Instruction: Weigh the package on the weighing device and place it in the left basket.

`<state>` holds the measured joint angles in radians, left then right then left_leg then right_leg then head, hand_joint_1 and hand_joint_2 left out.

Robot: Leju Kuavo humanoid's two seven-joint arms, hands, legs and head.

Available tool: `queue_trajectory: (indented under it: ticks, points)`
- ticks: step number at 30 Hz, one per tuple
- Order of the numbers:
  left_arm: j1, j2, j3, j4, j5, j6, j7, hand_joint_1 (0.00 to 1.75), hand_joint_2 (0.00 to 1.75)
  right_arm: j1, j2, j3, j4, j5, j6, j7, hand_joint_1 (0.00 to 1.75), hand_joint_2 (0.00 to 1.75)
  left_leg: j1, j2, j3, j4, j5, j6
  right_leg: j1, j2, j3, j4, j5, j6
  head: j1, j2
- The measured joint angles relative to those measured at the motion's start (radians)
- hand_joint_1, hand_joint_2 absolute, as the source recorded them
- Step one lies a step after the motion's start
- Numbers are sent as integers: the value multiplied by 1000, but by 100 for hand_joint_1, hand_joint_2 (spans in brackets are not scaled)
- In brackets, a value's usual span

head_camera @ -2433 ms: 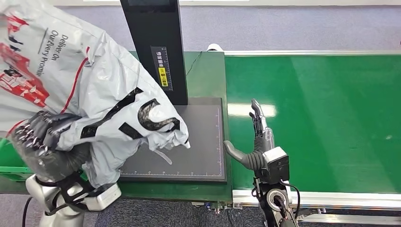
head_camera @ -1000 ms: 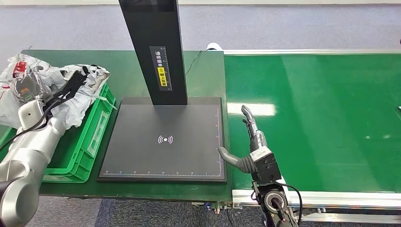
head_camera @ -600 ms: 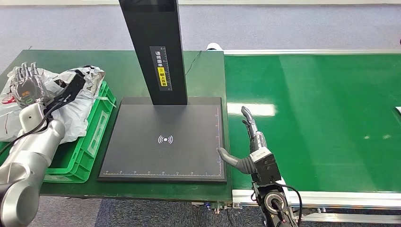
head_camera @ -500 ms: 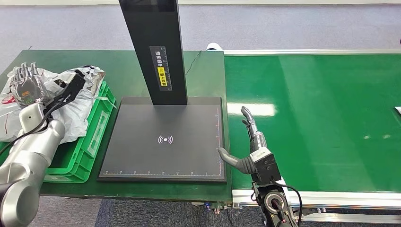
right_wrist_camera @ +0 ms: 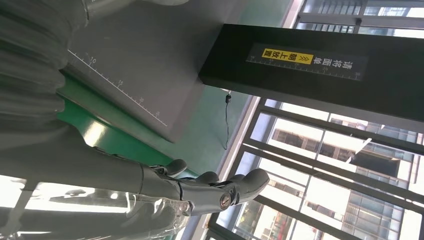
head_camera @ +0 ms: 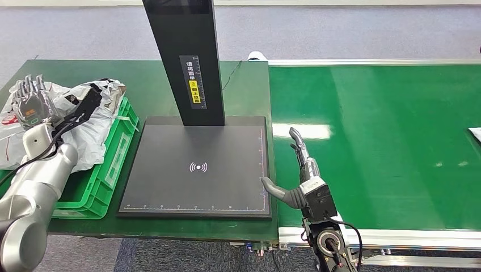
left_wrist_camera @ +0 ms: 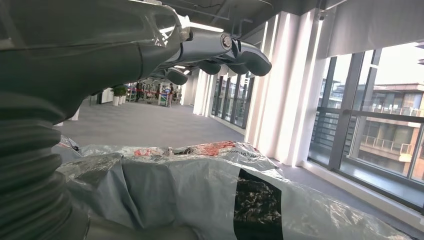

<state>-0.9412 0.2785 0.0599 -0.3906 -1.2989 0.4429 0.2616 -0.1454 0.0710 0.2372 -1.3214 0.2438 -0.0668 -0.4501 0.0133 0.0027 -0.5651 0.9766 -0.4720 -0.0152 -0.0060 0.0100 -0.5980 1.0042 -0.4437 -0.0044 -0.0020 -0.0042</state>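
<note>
Both hands open, left hand (head_camera: pixel 31 103) above pkg (head_camera: pixel 85 122) in basket (head_camera: pixel 108 175).

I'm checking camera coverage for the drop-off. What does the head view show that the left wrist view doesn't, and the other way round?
The head view alone takes in the green basket, the scale platform, its black post, the conveyor belt and the open right hand. The left wrist view alone looks out at tall windows and a hall floor. Both show the grey package and the open left hand above it.
</note>
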Motion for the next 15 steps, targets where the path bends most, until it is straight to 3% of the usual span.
queue_trajectory:
  ticks: [12,15]
  points:
    - [0,0,0,0,0,0,0,14,175,0,0,0,0,0,0,0,0,175,0,0,0,0,0,0,0,0,0,0,0,0,0,0]
    - [0,0,0,0,0,0,0,5,175,0,0,0,0,0,0,0,0,175,0,0,0,0,0,0,0,0,0,0,0,0,0,0]
